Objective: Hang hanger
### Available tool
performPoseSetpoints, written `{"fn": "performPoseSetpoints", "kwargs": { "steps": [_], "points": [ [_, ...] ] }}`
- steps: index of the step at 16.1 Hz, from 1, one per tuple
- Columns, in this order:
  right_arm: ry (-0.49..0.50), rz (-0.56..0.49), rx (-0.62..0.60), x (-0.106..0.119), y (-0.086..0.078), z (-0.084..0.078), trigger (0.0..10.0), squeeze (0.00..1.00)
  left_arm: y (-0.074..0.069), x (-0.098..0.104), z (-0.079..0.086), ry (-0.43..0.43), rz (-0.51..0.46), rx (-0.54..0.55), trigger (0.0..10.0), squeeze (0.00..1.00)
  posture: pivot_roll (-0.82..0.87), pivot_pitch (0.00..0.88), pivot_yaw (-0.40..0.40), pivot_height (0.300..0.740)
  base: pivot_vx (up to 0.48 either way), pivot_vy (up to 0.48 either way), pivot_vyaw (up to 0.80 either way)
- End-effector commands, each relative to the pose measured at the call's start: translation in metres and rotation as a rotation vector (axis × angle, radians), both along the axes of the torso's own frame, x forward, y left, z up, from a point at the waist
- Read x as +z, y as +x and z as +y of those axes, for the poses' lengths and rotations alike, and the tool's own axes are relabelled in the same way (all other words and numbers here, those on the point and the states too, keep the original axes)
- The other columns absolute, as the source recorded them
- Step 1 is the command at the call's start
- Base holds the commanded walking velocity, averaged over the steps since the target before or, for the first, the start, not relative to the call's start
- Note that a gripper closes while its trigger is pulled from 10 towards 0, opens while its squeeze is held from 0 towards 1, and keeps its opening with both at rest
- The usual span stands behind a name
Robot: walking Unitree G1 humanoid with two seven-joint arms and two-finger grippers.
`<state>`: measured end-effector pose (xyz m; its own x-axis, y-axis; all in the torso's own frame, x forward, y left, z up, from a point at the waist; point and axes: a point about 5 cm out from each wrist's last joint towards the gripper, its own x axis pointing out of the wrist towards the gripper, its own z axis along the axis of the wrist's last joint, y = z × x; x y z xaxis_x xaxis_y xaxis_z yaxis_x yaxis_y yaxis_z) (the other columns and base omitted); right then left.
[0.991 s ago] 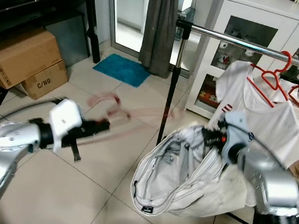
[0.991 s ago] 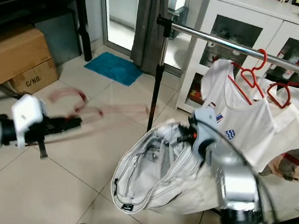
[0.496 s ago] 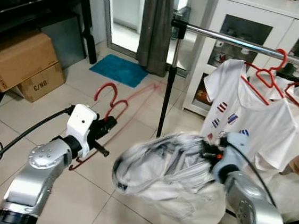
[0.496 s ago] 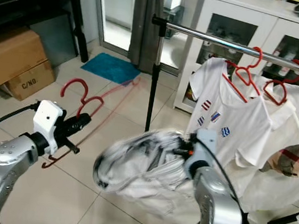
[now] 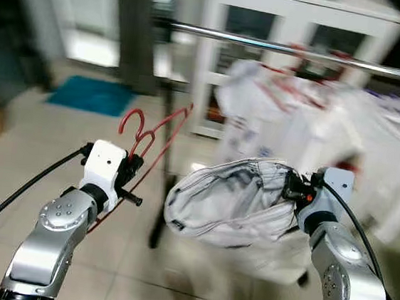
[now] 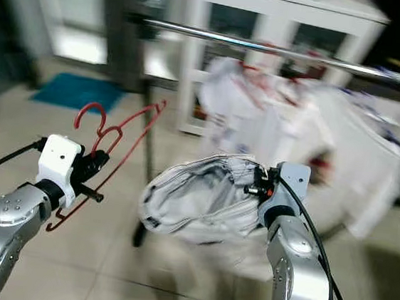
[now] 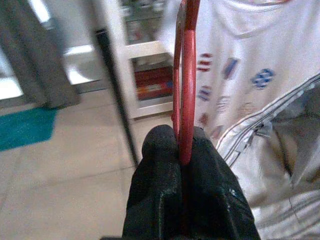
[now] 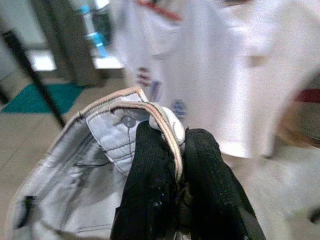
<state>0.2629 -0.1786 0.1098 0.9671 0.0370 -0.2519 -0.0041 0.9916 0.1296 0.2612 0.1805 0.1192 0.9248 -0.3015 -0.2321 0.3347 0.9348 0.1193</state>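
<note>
The left hand (image 5: 135, 166) pinches a red hanger (image 5: 159, 143) well short of the rail (image 5: 282, 49); the right hand (image 8: 172, 165) is pinched on a pale jacket (image 5: 230, 200). Blurred views suggest motion: the hanger could twist loose or snag the hanging shirts (image 5: 275, 115).

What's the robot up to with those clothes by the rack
The robot stands in front of a clothes rail holding something in each gripper. Its left gripper is shut on a red hanger, held up in the air to the left of the rail's upright. Its right gripper is shut on the edge of a light grey garment, which hangs open between the arms. White shirts already hang on red hangers on the rail. The garment is not yet on the hanger.
</note>
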Motion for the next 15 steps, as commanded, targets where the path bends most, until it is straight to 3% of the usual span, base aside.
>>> {"fn": "performPoseSetpoints", "kwargs": {
  "steps": [1, 4, 8, 11, 13, 15],
  "points": [
    [0.003, -0.065, 0.0, 0.014, 0.0, 0.002, 10.0, 0.0, 0.002, 0.008, -0.003, -0.005, -0.022, 0.002, 10.0, 0.0, -0.01, 0.0, -0.051, 0.74, 0.0, 0.0, -0.8],
    [-0.007, -0.056, -0.006, 0.011, -0.005, 0.003, 10.0, 0.0, 0.008, 0.022, -0.011, 0.047, -0.059, -0.019, 10.0, 0.0, -0.02, 0.0, -0.035, 0.74, 0.0, 0.0, -0.8],
    [-0.037, -0.045, -0.019, 0.01, -0.009, 0.004, 10.0, 0.0, 0.016, 0.039, -0.011, -0.002, -0.119, -0.004, 10.0, 0.0, -0.02, 0.0, -0.036, 0.74, 0.0, 0.0, -0.8],
    [-0.03, -0.037, -0.031, 0.01, -0.014, 0.005, 10.0, 0.0, 0.014, 0.022, -0.021, -0.096, -0.054, 0.021, 10.0, 0.0, -0.05, 0.0, -0.007, 0.74, 0.0, 0.0, -0.8],
    [-0.051, -0.042, -0.05, 0.01, -0.014, 0.003, 10.0, 0.0, 0.012, 0.011, -0.019, -0.085, -0.024, 0.049, 10.0, 0.0, -0.05, 0.0, -0.014, 0.74, 0.0, 0.0, -0.8],
    [-0.067, -0.037, -0.042, 0.009, -0.01, 0.003, 10.0, 0.0, 0.014, 0.015, -0.017, -0.045, -0.063, 0.065, 10.0, 0.0, -0.05, 0.0, -0.028, 0.74, 0.0, 0.0, -0.8]
  ]
}}
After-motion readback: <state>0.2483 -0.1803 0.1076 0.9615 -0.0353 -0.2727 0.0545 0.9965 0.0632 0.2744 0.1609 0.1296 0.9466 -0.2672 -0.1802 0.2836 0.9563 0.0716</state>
